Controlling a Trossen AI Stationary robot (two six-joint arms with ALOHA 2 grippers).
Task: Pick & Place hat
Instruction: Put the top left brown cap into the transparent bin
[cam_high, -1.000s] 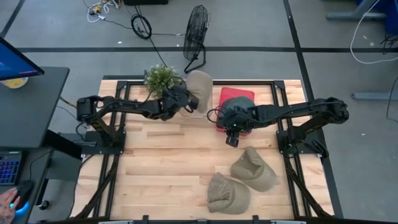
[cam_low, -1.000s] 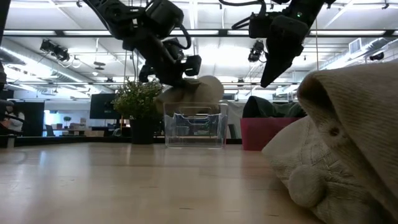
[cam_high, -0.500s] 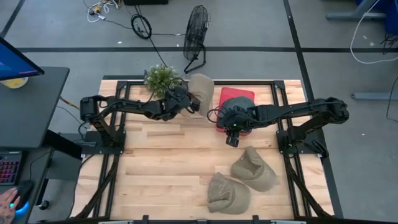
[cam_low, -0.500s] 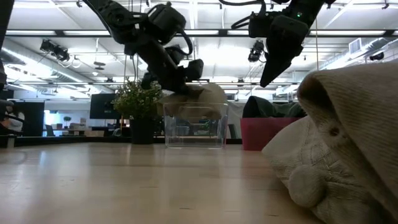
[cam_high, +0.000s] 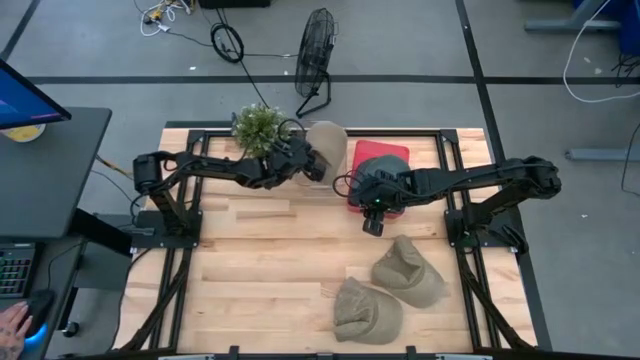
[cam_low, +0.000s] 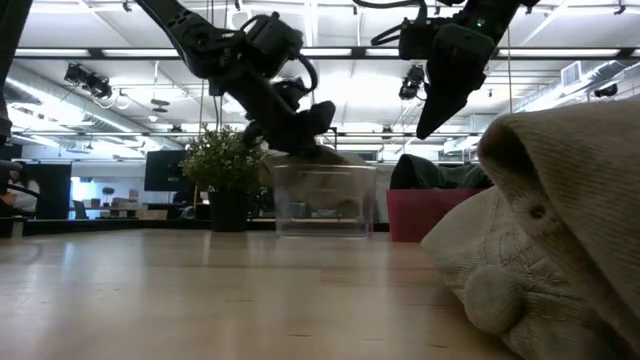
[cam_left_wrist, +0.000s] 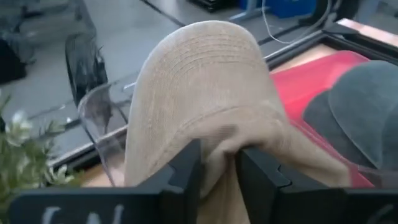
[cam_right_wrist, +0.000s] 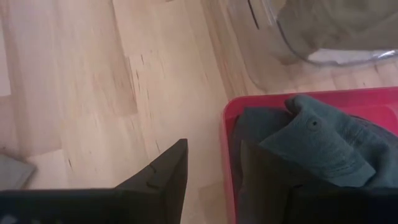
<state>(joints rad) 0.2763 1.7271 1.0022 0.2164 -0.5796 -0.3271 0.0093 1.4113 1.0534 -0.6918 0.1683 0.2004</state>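
Note:
A tan hat (cam_high: 326, 138) sits in my left gripper (cam_left_wrist: 219, 171), which is opening to release it over a clear container (cam_low: 325, 200) at the table's far edge. In the low view the hat (cam_low: 322, 183) lies down inside the container walls. My right gripper (cam_right_wrist: 214, 180) is open and hovers above the table next to a red bin (cam_high: 382, 152), touching nothing. A dark green hat (cam_right_wrist: 311, 140) lies in that bin. Two more tan hats (cam_high: 406, 270) (cam_high: 366, 310) lie on the table near its near right side. My left gripper is loosening its hold on a bunched fold of the tan hat's cloth (cam_left_wrist: 217, 138) between its two fingers (cam_left_wrist: 186, 168). It comes slanting down from the table's left. The stitched part of the hat (cam_left_wrist: 199, 62) stretches away beyond the fingers, over the container's rim (cam_left_wrist: 102, 102).
A potted plant (cam_high: 258, 125) stands just left of the clear container, close to my left arm. The red bin stands right of the container. A tan hat (cam_low: 550, 230) fills the low view's right foreground. Bare wood (cam_high: 270, 250) spans the table's middle and left.
My left gripper has moved down and a little toward the table's right, and has begun to open to release the tan hat. The hat has gone from above the clear container's rim to down inside its walls. My right arm has kept still.

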